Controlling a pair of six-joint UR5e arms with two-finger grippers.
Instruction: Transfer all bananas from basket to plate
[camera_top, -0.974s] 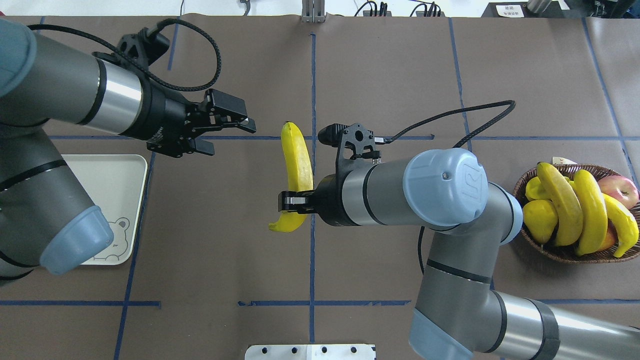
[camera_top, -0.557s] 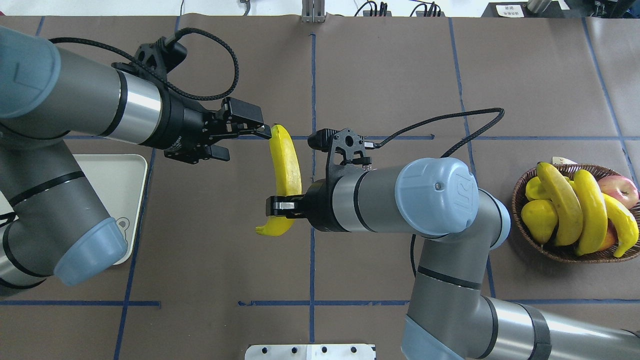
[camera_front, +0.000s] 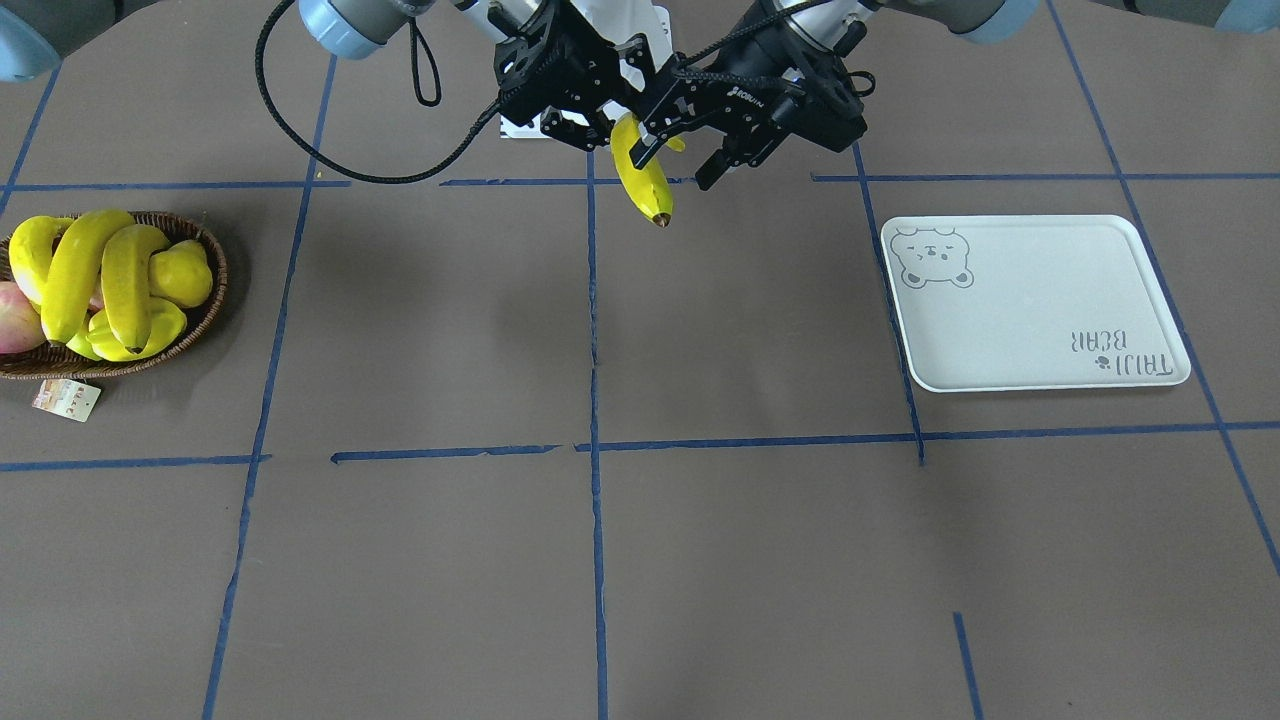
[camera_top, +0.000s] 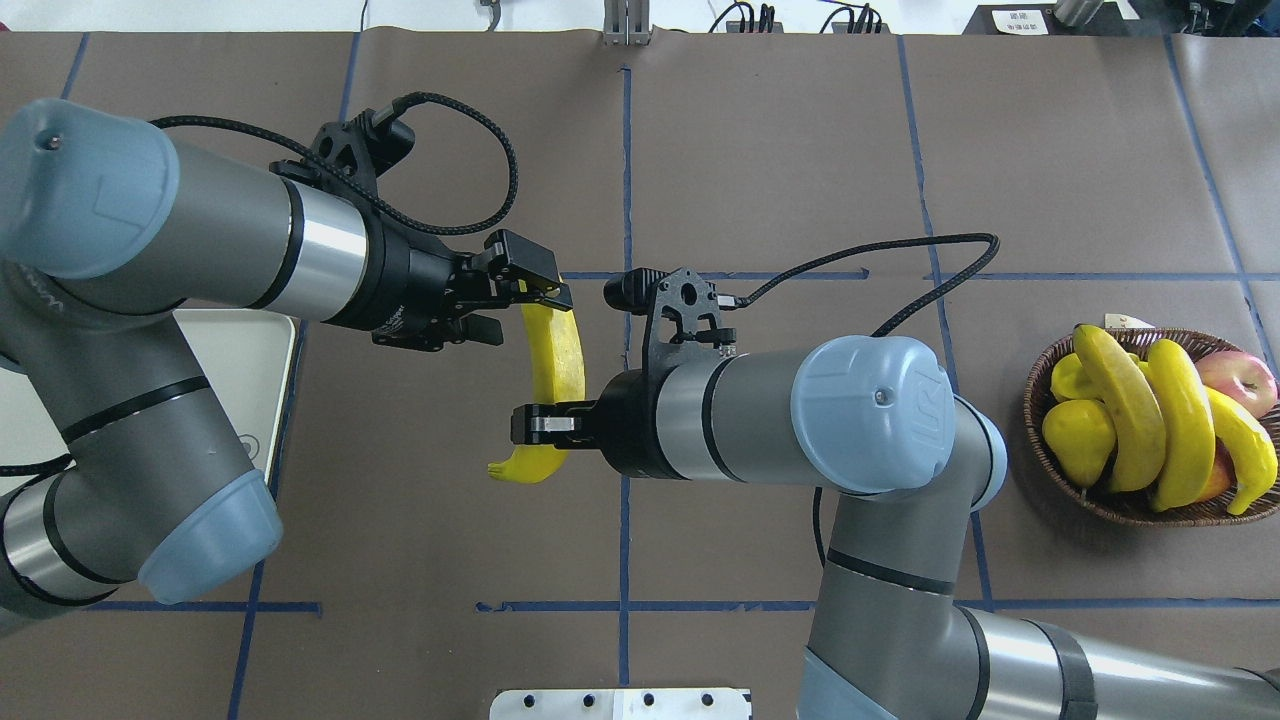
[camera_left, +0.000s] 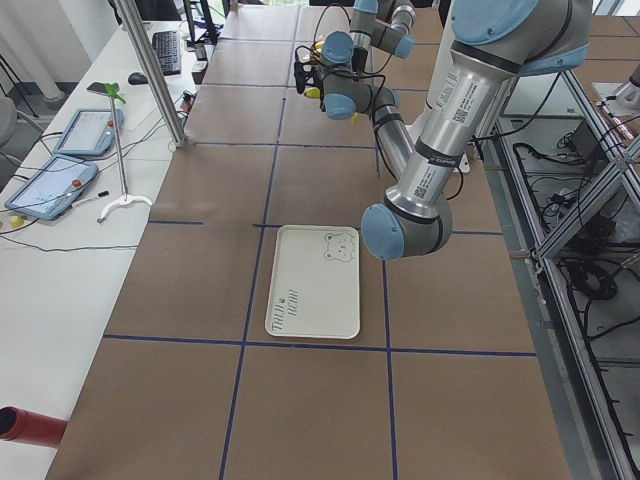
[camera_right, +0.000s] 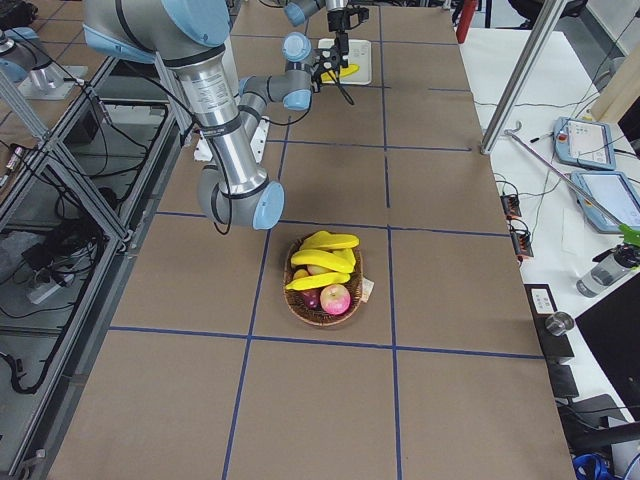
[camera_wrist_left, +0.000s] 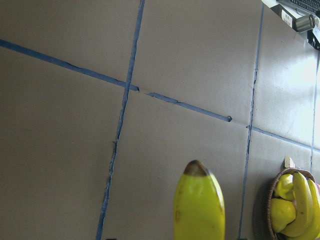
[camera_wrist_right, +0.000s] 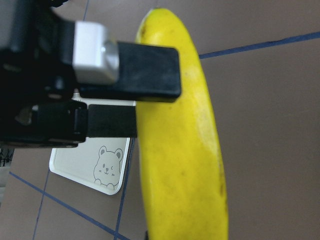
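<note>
Mid-air handover over the centre of the desk (camera_front: 600, 560).

- right pincer (camera_top: 533, 423): pinching the banana (camera_top: 560, 350) near its lower, stem end. The banana is off the desk, between basket (camera_top: 1130, 512) and plate (camera_front: 1040, 300).
- left pincer (camera_top: 527, 315): spread. One finger sits at the banana's upper tip and the other stands off to the side. It is not clamped on anything.

Risks, as I judge them:
- Release timing: if the right lets go before the left has clamped, the banana drops to the desk and may roll.
- Grip point: the left is lined up on the tapered tip only. With a glossy skin and a long lever arm, the banana could swing or squeeze out once the right frees it.
- Alignment: I can't tell whether the tip lies between the left fingers or beside them. If it is beside them, closing would shove the banana rather than grip it.
- Clearance: the two pincers are close together, so a further advance by the left risks knocking the right's fingers.

Count:
- 4 bananas total: 1 held, and 3 bananas (camera_top: 1170, 420) lying across the basket. None is on the plate.
- Other basket fruit: 2 stubby yellow fruits (camera_top: 1078, 440) and at least 1 apple (camera_top: 1238, 380). There is a red patch lower down, possibly a second apple.
- 1 basket, 1 plate.
- 1 paper tag (camera_front: 66, 399) beside the basket.
</note>
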